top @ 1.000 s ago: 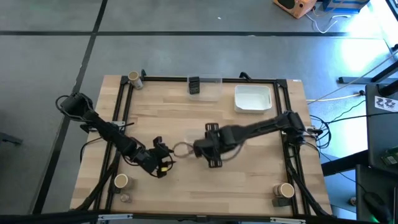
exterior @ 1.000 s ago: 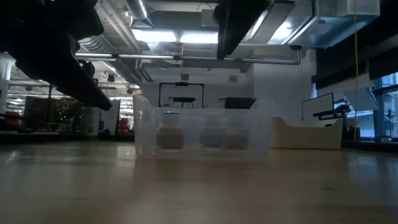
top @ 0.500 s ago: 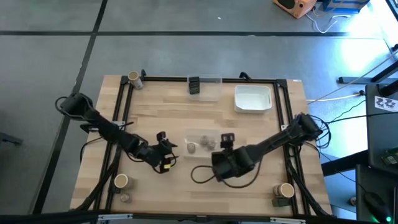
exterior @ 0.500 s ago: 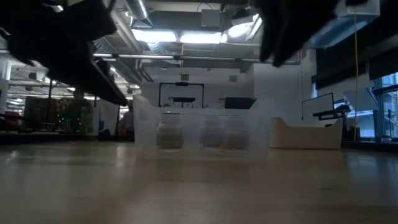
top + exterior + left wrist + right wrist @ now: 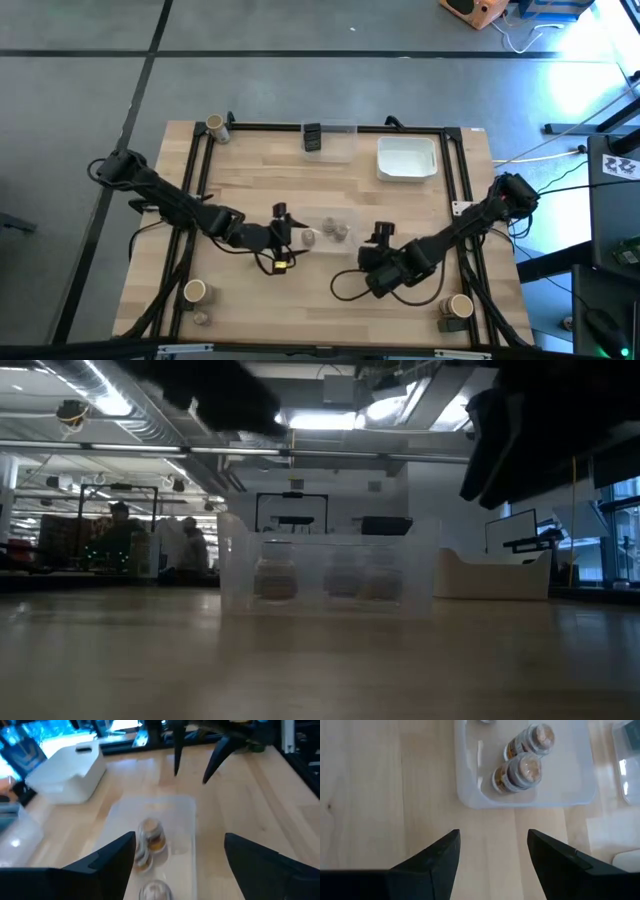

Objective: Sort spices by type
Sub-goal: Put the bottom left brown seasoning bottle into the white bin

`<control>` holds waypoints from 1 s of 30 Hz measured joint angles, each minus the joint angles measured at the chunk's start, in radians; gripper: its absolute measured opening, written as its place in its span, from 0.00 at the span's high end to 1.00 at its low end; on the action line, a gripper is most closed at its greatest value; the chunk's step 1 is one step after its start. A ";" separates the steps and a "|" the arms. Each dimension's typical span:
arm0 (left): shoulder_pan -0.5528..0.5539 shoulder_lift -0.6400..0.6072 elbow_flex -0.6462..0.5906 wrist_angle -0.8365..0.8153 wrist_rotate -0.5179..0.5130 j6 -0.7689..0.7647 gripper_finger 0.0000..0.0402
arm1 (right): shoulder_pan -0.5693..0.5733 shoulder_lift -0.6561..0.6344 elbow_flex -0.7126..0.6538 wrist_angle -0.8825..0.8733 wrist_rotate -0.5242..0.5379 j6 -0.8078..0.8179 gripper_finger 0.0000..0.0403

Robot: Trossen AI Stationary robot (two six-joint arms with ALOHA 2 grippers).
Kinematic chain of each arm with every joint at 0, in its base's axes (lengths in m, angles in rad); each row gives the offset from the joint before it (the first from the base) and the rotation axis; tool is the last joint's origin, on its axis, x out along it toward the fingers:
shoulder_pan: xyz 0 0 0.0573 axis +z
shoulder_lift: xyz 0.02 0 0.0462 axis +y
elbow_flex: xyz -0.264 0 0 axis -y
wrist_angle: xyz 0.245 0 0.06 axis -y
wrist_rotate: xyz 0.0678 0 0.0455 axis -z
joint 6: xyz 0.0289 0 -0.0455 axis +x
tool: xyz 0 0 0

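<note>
A clear bin (image 5: 325,230) sits mid-table with three small grey-brown round jars (image 5: 330,231) standing in it; the low view shows them side by side (image 5: 342,578). My left gripper (image 5: 281,222) hovers open at the bin's left end, with the jars (image 5: 150,832) ahead of its fingers. My right gripper (image 5: 380,235) is open just right of the bin and looks at two of the jars (image 5: 522,770). A dark boxy container (image 5: 312,137) stands in a second clear bin (image 5: 338,143) at the far edge. Tan-topped jars (image 5: 214,125) (image 5: 194,291) (image 5: 459,305) stand at the table's corners.
A white rectangular tray (image 5: 407,158) lies far right of centre. A small grey jar (image 5: 202,318) sits at the near left corner. A black frame rail (image 5: 330,127) runs around the tabletop. Bare wood lies between the two bins and along the near edge.
My right arm has drawn back from over the middle bin toward the near right, uncovering the bin and its jars. My left gripper has moved toward the table's right and a little toward the far edge, up to the bin's left end.
</note>
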 joint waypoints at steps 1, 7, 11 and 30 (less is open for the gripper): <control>-0.004 0.000 0.026 -0.030 0.001 0.017 0.28 | 0.000 0.000 0.000 0.005 0.001 0.000 0.42; -0.064 0.000 0.226 -0.352 0.002 -0.007 0.26 | 0.000 0.000 0.000 0.010 0.001 0.001 0.42; -0.128 0.000 0.348 -0.590 0.002 -0.085 0.26 | -0.003 0.000 0.000 0.017 0.004 0.003 0.42; -0.463 0.000 0.509 -1.280 0.209 -0.826 0.26 | -0.003 0.001 0.001 0.061 0.056 0.006 0.42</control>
